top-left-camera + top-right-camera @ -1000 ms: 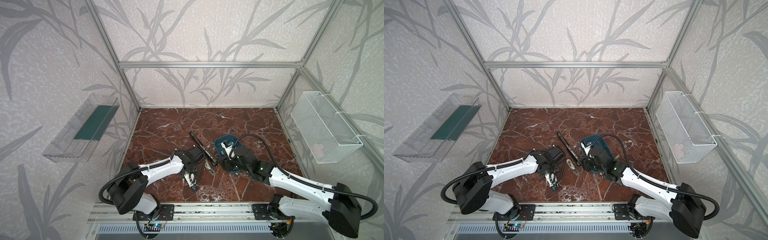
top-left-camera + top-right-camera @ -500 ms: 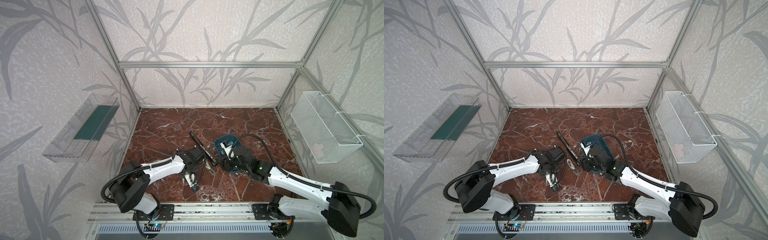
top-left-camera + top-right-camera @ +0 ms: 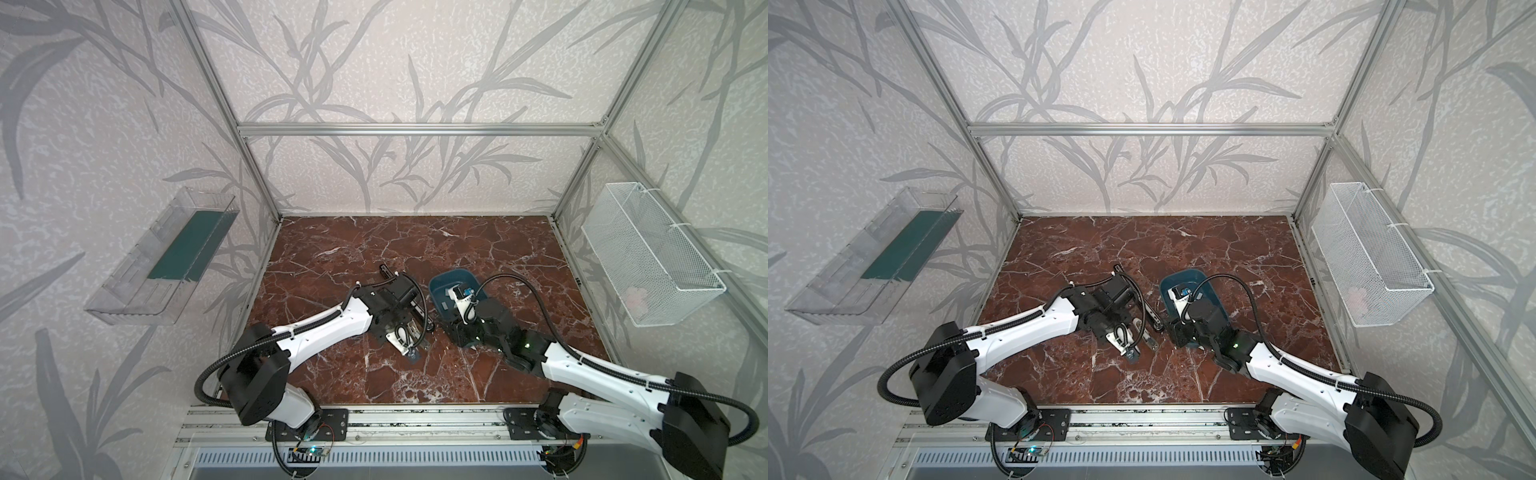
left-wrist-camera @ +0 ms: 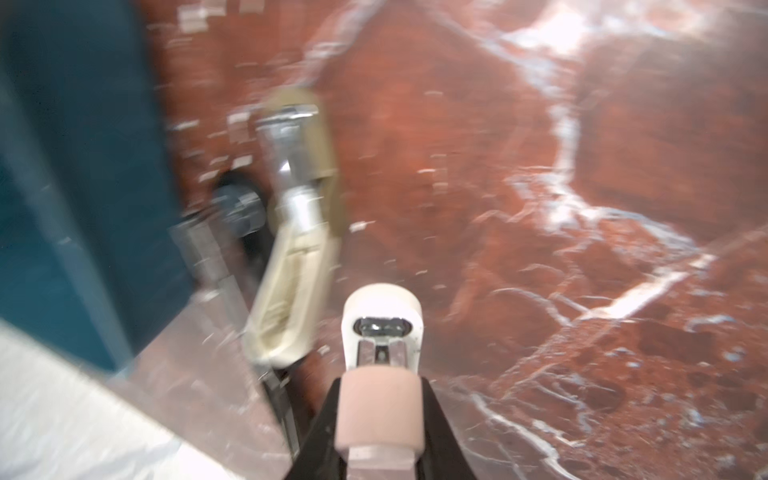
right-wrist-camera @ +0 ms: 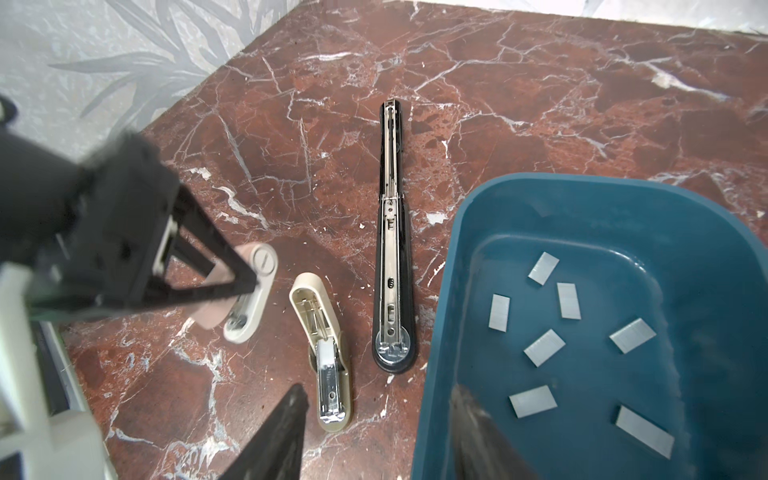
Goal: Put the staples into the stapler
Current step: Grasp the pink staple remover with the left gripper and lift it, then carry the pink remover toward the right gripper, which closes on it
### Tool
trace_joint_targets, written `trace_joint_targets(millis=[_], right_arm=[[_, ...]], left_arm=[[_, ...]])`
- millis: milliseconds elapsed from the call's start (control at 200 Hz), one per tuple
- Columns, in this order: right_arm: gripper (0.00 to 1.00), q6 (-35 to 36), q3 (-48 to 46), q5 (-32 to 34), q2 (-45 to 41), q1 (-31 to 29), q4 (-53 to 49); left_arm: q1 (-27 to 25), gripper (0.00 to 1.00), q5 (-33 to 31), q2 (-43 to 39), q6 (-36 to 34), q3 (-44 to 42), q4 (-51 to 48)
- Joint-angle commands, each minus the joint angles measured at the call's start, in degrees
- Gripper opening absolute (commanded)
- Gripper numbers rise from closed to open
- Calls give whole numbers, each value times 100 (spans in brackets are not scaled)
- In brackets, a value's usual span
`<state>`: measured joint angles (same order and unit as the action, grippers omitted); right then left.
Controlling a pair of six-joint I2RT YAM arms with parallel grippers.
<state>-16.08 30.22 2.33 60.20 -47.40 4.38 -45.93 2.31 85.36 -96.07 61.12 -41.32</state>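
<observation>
We have the left claw [image 5: 237, 297] clamped on a beige stapler [image 5: 262, 266]; the right claw [image 5: 378, 395], apart, straddles the wall of the blue tray [image 5: 561, 195]; staples [image 5: 544, 347] lie inside; the black stapler [image 5: 392, 249] lies open beside it.

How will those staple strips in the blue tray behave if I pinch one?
The strips lie flat on the smooth floor of the tray, so one will probably slide rather than lift. They look thin and light, so easily flicked away. Fine ribbing suggests joined staples; a hard squeeze might snap one.
</observation>
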Motion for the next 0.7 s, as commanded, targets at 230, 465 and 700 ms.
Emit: trace_joint_targets(millis=[230,465,700], right_arm=[[56,-238,-284,-182,-736,134,714],[46,-233,-334,-917,-954,143,927],[40,-256,-394,-1143,-834,143,1220]], left_arm=[[136,0,721,-1045,2476,-592,2326],[61,0,1605,-1357,3013,-769,2569],[29,0,1658,-1507,3187,-828,2719]])
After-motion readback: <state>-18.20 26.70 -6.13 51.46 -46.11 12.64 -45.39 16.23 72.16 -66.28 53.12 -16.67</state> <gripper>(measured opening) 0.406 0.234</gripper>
